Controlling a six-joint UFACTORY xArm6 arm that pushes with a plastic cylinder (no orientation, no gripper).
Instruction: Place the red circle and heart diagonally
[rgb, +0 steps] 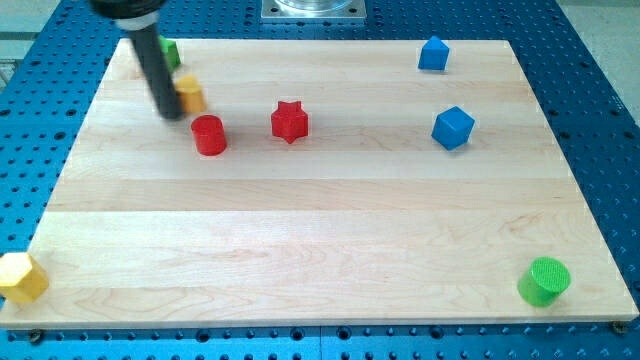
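Observation:
A red circle block (209, 135) stands on the wooden board (320, 230) in the upper left part. A yellow block (189, 95), whose shape I cannot make out since the rod partly hides it, sits just up and left of the red circle. My tip (171, 113) rests on the board right against the yellow block's left side, a short way up and left of the red circle. The dark rod rises from it toward the view's top left.
A red star block (289, 122) sits right of the red circle. A green block (171, 53) peeks out behind the rod. Two blue blocks (433, 54) (452, 128) are at upper right. A green cylinder (544, 281) is at bottom right, a yellow block (20, 277) at bottom left.

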